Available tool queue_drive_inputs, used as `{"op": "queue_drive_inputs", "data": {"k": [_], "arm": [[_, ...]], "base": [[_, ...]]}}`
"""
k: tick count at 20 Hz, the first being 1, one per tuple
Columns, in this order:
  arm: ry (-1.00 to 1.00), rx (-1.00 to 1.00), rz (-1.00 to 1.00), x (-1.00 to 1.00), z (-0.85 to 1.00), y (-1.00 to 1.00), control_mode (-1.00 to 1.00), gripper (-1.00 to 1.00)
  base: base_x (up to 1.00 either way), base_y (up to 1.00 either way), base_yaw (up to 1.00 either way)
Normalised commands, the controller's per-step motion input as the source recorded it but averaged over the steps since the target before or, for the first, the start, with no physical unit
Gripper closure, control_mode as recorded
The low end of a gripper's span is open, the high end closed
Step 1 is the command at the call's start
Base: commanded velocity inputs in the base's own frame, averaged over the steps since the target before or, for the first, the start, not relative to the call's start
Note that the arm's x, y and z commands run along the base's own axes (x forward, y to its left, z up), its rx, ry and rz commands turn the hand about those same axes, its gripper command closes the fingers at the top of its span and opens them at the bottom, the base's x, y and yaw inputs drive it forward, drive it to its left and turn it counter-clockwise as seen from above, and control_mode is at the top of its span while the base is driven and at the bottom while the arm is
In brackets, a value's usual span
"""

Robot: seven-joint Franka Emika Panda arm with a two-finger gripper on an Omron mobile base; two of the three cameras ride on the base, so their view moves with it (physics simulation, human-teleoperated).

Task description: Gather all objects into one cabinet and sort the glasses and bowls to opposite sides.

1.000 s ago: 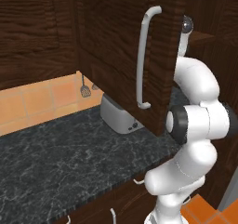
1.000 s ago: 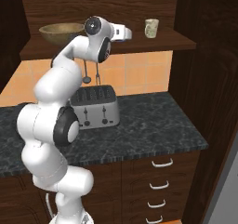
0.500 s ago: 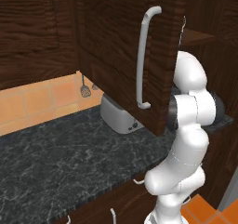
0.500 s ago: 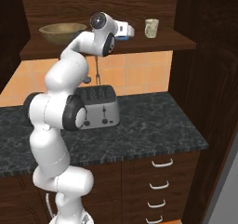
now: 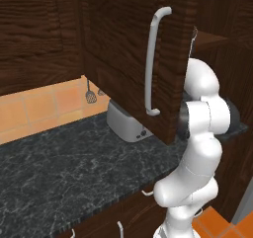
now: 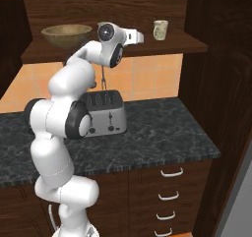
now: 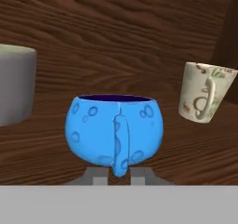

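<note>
In the hand view the small blue cup [image 7: 116, 130] stands on the cabinet shelf with its side handle facing me. My gripper [image 7: 118, 174] is shut on that handle, one fingertip on each side. A light grey glass [image 7: 14, 83] stands to its left. To its right is a beige speckled glass [image 7: 204, 93]. In the right base view my gripper [image 6: 141, 36] reaches onto the cabinet's shelf [image 6: 147, 46] between the wide tan bowl [image 6: 66, 34] and the beige glass [image 6: 160, 29]. The hand hides the blue cup there.
The cabinet door [image 5: 123, 49] stands open with its long pale handle [image 5: 153, 59], and the arm reaches behind it. A steel toaster [image 6: 103, 113] sits on the dark stone counter [image 6: 162, 133] below the shelf. Drawers [image 6: 170, 192] lie under the counter.
The arm's lower links have swung and straightened upward. The hand has stayed at the shelf, edging slightly towards the beige glass.
</note>
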Motion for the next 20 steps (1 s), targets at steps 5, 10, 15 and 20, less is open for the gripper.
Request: {"op": "queue_drive_inputs", "data": {"k": [5, 10, 15, 20], "arm": [[-0.1, -0.1, 0.0, 0.25, -0.97, -0.02, -1.0, -1.0], [-0.06, -0.07, 0.0, 0.32, -0.83, -0.02, -1.0, -1.0], [-0.02, -0.06, 0.0, 0.22, -0.77, -0.07, -1.0, -1.0], [0.0, -0.07, 0.0, 0.03, -0.76, -0.01, -1.0, -1.0]], "base": [[0.0, 0.0, 0.0], [0.0, 0.0, 0.0], [0.0, 0.0, 0.0], [0.0, 0.0, 0.0]]}}
